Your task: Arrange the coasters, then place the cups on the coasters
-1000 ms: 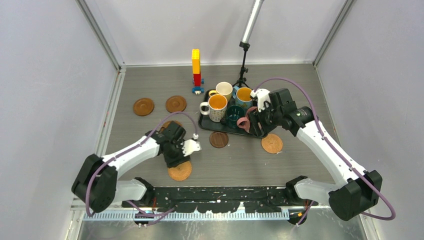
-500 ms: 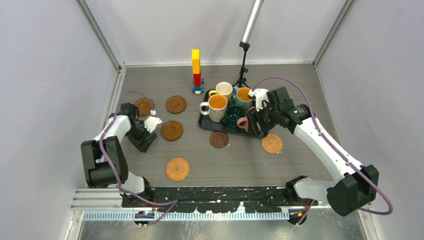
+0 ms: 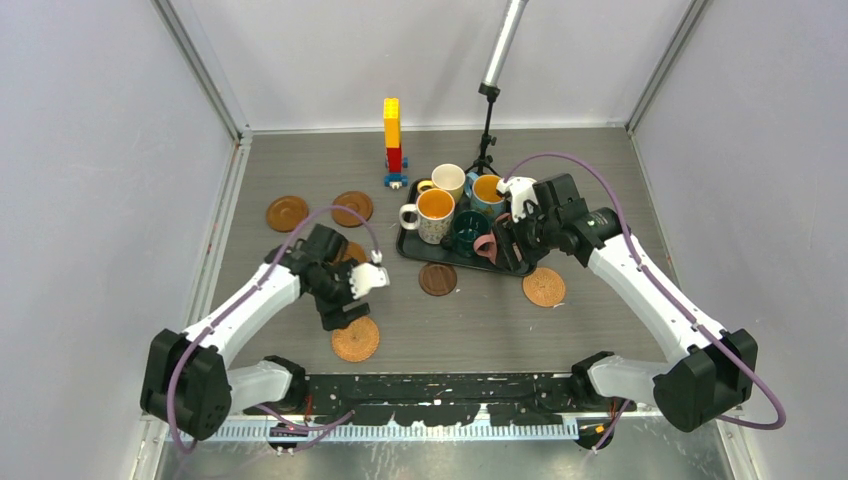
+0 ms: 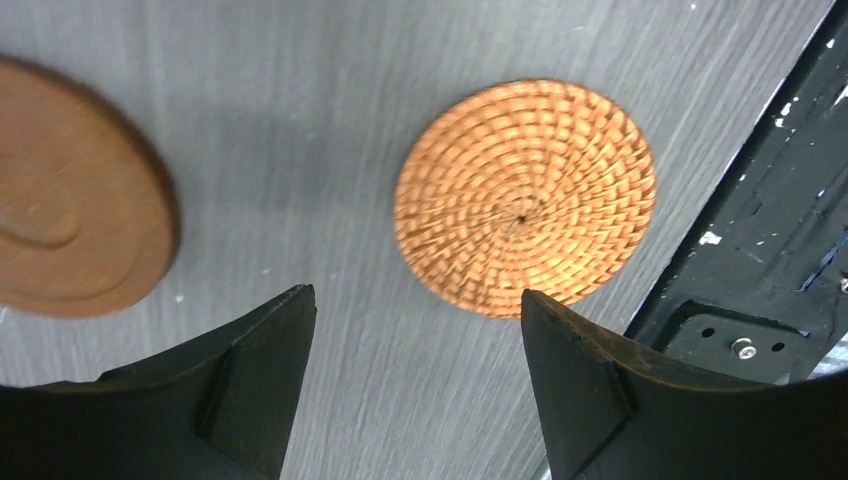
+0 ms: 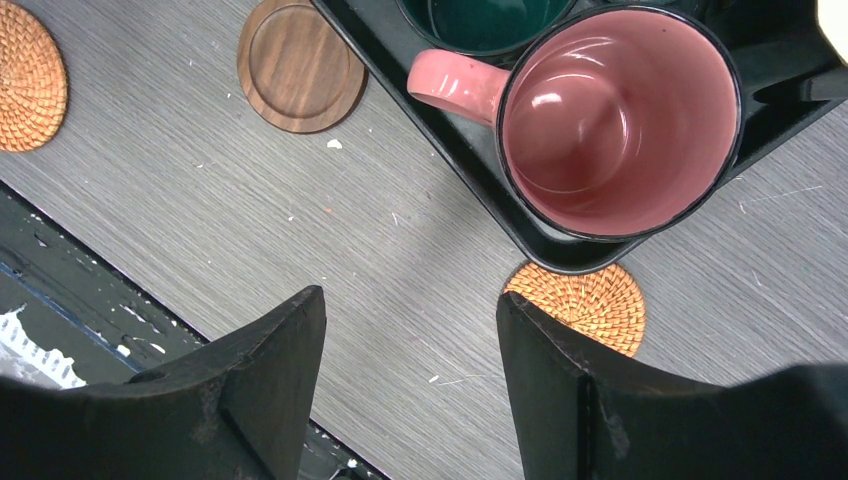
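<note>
While the left arm stretches across the near-left part of the grey table [image 3: 600,170], the leftmost wooden coaster [image 3: 287,213] and the second wooden coaster [image 3: 352,208], both glossy brown, lie flat at about 10 o'clock from the table's centre, near each other but apart. A third wooden coaster [image 4: 70,200] lies at 6 o'clock from that pair, mostly hidden under the arm in the top view.

The left gripper [image 4: 415,300] hangs over bare table with its jaws spread wide and nothing between them. At its 6 o'clock, close to the near edge, lies the near woven coaster [image 3: 357,339], free of the fingers.

A yellow, red and blue toy brick tower [image 3: 392,140] stands upright at 12 o'clock, near the back wall. To its right sits the black tray [image 5: 440,150], which carries the mugs. The white patterned mug [image 3: 435,215] with an orange interior is at the tray's 9 o'clock, the cream-yellow mug [image 3: 447,182] at 11, the blue mug [image 3: 487,192] at 1 and the dark teal mug [image 3: 468,230] in the middle. The pink mug [image 5: 615,120] stands upright in the near-right corner, just beside the teal one.

The dark brown coaster [image 3: 437,279] lies on the table at the tray's 6 o'clock. The right gripper [image 5: 410,298] hovers by the pink mug, its jaws apart and holding nothing. The right woven coaster [image 3: 543,287] lies just off the tray's near-right corner.
</note>
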Robot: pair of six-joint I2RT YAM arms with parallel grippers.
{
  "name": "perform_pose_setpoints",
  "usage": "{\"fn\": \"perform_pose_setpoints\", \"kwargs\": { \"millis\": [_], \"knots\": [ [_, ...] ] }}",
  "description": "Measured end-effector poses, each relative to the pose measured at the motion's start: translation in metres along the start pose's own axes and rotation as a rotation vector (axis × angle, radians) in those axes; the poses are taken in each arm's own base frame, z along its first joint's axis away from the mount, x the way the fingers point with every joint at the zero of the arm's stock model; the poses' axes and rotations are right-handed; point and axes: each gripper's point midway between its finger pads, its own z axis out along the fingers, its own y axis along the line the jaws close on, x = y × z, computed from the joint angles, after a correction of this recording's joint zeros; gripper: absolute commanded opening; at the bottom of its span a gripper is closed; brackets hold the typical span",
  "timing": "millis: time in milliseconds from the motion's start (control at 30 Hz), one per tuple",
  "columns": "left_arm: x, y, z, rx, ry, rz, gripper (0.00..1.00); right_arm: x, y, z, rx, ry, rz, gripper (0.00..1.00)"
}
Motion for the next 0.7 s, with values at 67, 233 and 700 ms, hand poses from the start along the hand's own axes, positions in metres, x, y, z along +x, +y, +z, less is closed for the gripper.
{"fn": "perform_pose_setpoints", "kwargs": {
  "millis": [67, 233, 700],
  "knots": [
    [-0.001, -0.013, 0.01, 0.017, 0.037, 0.029, 0.77, -0.001, 0.0, 0.0, 0.0, 0.0, 0.0, 0.68],
    [0.005, -0.026, 0.032, 0.012, 0.13, 0.076, 0.77, 0.0, -0.001, 0.005, -0.002, 0.014, 0.004, 0.68],
    [0.041, 0.004, 0.035, -0.072, 0.22, -0.022, 0.62, 0.0, -0.002, 0.006, -0.001, 0.018, -0.002, 0.68]
  ]
}}
